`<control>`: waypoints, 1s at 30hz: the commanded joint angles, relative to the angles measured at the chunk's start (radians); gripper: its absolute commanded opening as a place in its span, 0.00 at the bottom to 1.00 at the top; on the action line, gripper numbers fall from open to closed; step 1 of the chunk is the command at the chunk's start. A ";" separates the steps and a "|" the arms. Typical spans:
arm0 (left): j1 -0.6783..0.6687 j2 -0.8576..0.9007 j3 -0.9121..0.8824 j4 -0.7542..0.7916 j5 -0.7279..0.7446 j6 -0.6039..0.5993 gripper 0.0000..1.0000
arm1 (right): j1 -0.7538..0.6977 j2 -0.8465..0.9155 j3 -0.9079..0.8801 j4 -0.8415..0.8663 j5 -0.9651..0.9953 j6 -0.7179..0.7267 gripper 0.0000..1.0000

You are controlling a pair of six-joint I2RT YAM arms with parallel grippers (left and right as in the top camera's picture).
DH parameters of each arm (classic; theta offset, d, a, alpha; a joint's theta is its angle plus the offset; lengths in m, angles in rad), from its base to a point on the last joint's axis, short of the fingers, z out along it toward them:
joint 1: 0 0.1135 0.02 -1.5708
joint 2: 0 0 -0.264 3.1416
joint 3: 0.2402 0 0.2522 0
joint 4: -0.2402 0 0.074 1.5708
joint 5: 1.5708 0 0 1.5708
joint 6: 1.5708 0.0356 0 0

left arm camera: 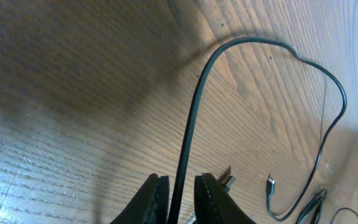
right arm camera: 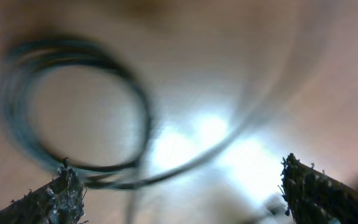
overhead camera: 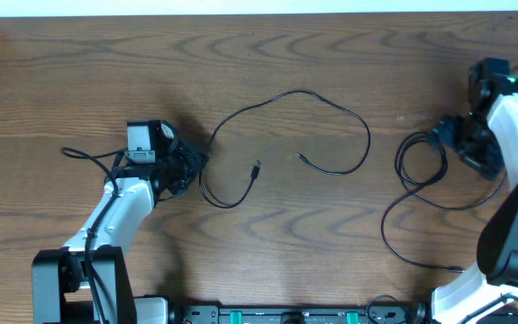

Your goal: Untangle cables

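Centre cable lay mid-desk in one open arc. Its plug and its other end were both free, near each other but not touching. No strand crossed it in the overhead view.

Coiled cable lay near the right edge of the desk, well apart from the centre cable. It was wound in a few overlapping loops, with a tail running toward the front edge. The wrist view of it was blurred, so the number of turns could not be counted.

Left end effector sat low on the left end of the centre cable's arc. Its jaws were narrow, with the cable running between them and a sliver of gap on one side. Whether it pinched the cable or had let go, I could not tell.

Right end effector was just beside the coil, released, jaws spread wide with nothing between them.

Judgement:
- Done: the two cables were separated and no longer shared a crossing.
- Left: the coil's own loops needed opening out and its tail laying flat. The centre cable probably needed only letting go, or a slight straightening.
- Task looked well past halfway.
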 commanded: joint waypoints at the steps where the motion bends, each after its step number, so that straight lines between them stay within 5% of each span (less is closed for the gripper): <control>1: 0.002 -0.007 0.006 -0.003 -0.003 -0.001 0.22 | -0.056 -0.028 0.010 -0.037 0.214 0.178 0.99; 5: 0.002 -0.007 0.006 -0.003 -0.002 0.000 0.24 | -0.103 -0.028 -0.038 0.026 0.224 0.137 0.99; 11: 0.002 -0.007 0.006 -0.003 -0.002 0.000 0.27 | -0.199 -0.028 -0.182 0.393 0.028 -0.211 0.99; 15: 0.002 -0.007 0.006 -0.007 -0.002 0.000 0.27 | -0.254 -0.028 -0.258 0.505 -0.021 -0.243 0.96; 18: 0.002 -0.007 0.006 -0.015 -0.003 0.000 0.28 | -0.271 -0.028 -0.282 0.526 -0.050 -0.243 0.79; 23: 0.002 -0.007 0.006 -0.018 -0.003 0.000 0.29 | -0.271 -0.031 -0.275 0.544 -0.409 -0.356 0.19; 25: 0.002 -0.007 0.006 -0.018 -0.003 0.000 0.29 | -0.265 -0.031 -0.262 0.544 -0.545 -0.404 0.09; 30: 0.002 -0.007 0.006 -0.018 -0.003 -0.001 0.29 | -0.237 -0.083 -0.215 0.499 -0.740 -0.498 0.01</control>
